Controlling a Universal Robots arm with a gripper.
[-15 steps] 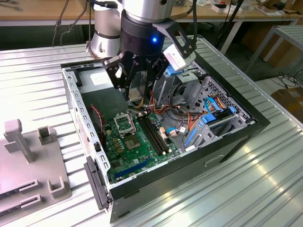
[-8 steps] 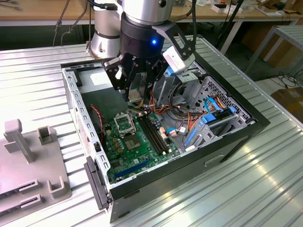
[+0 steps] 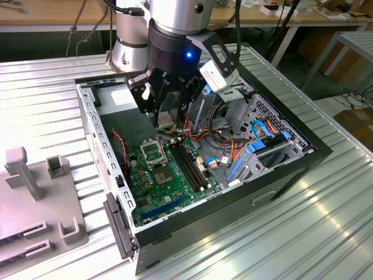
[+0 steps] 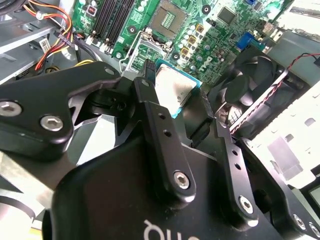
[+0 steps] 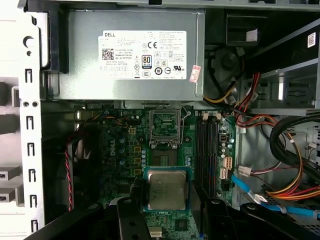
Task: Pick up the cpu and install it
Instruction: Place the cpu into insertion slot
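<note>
On the slatted table (image 3: 280,245) the computer case (image 3: 245,198) is laid on its side, open face up, so that the motherboard (image 3: 157,192) can be reached from above. The grey power-supply box (image 5: 135,55) is fixed at one end, beside the board. The gripper (image 3: 169,112) is hung over the open case. The socket frame (image 5: 165,124) is flipped up, apparently to bare the socket (image 5: 162,159). The cpu (image 5: 166,189) is clamped by its edges between the fingers, metal top towards the wrist, held level above the board near the socket. This grip is judged to leave its underside untouched.
</note>
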